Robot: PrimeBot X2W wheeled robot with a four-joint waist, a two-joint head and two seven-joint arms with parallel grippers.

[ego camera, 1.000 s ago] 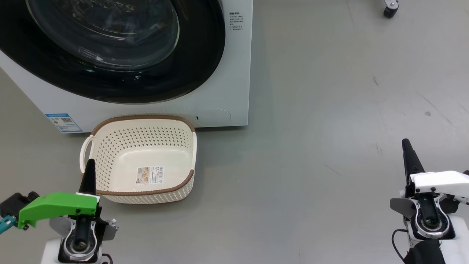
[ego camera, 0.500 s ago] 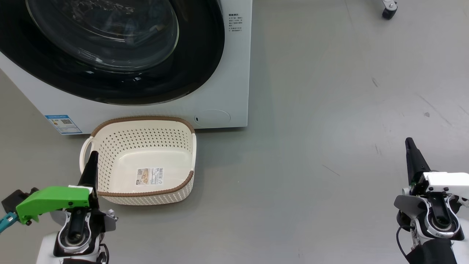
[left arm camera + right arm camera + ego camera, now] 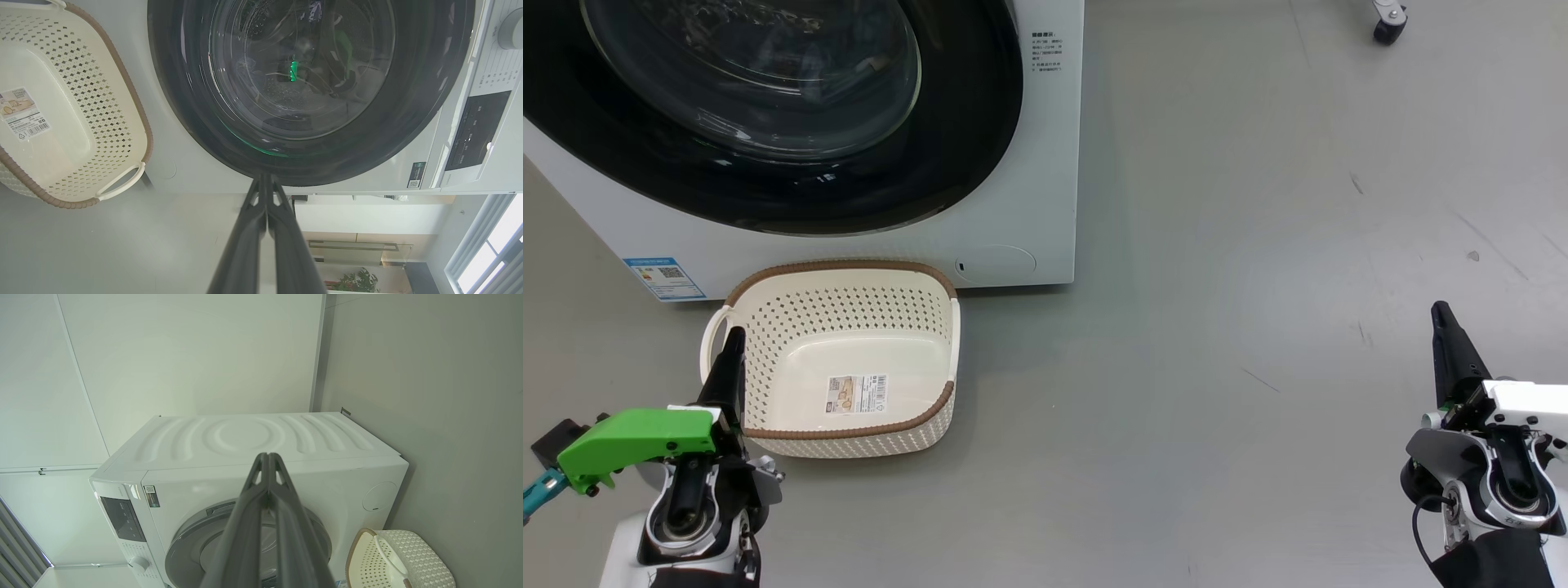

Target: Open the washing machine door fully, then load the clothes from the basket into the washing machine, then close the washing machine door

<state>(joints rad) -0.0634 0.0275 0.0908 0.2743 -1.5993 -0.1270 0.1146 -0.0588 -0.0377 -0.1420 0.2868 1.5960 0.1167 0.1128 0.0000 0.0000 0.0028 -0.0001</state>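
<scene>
The washing machine [image 3: 1029,163] stands at the upper left, and its door [image 3: 768,196] lies shut, flat against the front. Just in front of it the basket [image 3: 849,306] sits on the floor, showing only its bare bottom with the label sticker. The clothes are out of view. My left gripper [image 3: 734,339] is shut with nothing in it, its tip over the basket's left handle. My right gripper [image 3: 1441,314] is shut too, far right over bare floor. In the left wrist view the gripper [image 3: 264,179] points at the door [image 3: 408,122], with the basket [image 3: 102,106] to the left. In the right wrist view the gripper [image 3: 267,457] points at the washing machine [image 3: 245,437].
Grey floor stretches to the right of the machine. A caster wheel [image 3: 1386,20] stands at the top right. The machine's dark control panel [image 3: 474,130] and a knob [image 3: 512,28] are beside the door. A white wall rises behind the machine, and the basket [image 3: 408,547] is beside it.
My right gripper has drifted slightly right in the view. The left gripper has shifted a little towards the basket. Both stay shut, and the door and basket have not moved.
</scene>
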